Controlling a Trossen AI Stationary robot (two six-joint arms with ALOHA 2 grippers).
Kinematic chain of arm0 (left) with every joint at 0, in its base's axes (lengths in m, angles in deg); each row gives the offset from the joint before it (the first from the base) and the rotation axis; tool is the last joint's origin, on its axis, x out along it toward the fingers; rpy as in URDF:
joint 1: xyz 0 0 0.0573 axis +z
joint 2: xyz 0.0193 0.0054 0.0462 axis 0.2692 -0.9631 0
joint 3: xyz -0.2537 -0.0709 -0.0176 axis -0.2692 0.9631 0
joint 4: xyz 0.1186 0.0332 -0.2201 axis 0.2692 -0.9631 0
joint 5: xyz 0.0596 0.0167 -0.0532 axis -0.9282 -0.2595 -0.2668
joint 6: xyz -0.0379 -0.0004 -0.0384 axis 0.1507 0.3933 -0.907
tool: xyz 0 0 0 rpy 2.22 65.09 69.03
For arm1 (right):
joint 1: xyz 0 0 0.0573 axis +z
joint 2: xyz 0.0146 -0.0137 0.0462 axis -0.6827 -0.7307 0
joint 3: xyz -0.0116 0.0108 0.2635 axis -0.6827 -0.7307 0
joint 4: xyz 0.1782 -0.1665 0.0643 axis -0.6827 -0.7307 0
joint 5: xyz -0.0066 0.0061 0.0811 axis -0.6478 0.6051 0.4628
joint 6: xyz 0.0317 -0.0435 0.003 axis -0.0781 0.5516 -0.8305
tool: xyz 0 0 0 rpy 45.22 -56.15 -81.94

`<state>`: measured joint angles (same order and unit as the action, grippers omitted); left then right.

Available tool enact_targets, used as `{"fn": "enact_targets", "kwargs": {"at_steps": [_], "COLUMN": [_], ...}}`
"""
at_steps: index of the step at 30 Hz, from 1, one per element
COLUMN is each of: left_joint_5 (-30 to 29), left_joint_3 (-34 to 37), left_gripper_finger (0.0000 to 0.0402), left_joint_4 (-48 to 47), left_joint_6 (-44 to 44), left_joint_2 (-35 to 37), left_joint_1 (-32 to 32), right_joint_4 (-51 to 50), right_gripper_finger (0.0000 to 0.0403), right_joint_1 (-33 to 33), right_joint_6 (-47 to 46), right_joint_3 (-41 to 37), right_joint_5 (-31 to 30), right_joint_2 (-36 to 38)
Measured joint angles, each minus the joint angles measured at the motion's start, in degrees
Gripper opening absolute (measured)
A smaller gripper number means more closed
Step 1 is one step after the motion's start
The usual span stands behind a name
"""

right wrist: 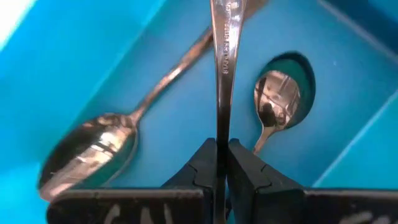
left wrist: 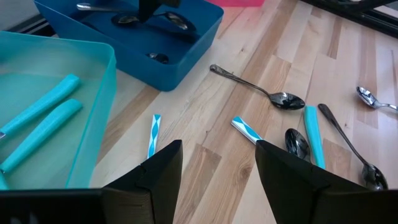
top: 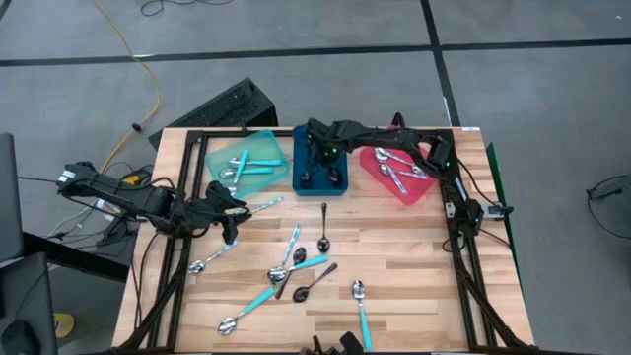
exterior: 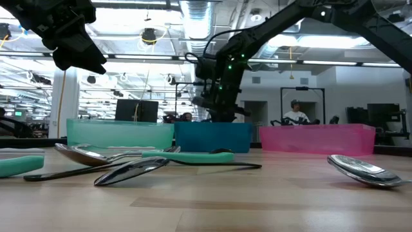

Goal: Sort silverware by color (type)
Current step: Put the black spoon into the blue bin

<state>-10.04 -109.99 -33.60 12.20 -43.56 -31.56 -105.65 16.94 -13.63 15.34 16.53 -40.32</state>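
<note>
Right end effector (right wrist: 222, 163) over the blue tray (top: 338, 182) at twelve o'clock, fingers clamped on a dark spoon handle (right wrist: 225, 56); two more spoons (right wrist: 93, 149) lying inside. Left end effector (left wrist: 217, 168) at nine o'clock above the counter (top: 414, 256), fingers apart, holding nothing. Loose spoons (top: 296, 271) scattered toward six o'clock.

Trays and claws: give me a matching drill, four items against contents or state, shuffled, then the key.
Column 1:
1. teal tray
2. blue tray
3. right claw
4. left claw

Column 2:
A. open, empty, over the table beside the teal tray
B. shut on a dark spoon, over the blue tray
C. holds teal-handled spoons
D. holds dark spoons

Pairs: 1-C, 2-D, 3-B, 4-A
</note>
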Motion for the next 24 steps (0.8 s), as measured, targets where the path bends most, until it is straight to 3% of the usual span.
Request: {"fn": "enact_targets", "kwargs": {"at_steps": [15,24], "left_joint_5": [0.0,0.0], "left_joint_3": [0.0,0.0], "left_gripper_finger": [0.0187,0.0187], "left_joint_4": [0.0,0.0], "left_joint_6": [0.0,0.0], "left_joint_2": [0.0,0.0], "left_joint_1": [0.0,0.0], "right_joint_4": [2.9,3.2], "right_gripper_finger": [0.0048,0.0069], "right_joint_1": [-0.3,-0.3], "right_joint_6": [0.0,0.2], "right_joint_3": [-3.0,-3.0], "right_joint_5": [0.4,0.3], "right_joint_2": [0.0,0.0]}}
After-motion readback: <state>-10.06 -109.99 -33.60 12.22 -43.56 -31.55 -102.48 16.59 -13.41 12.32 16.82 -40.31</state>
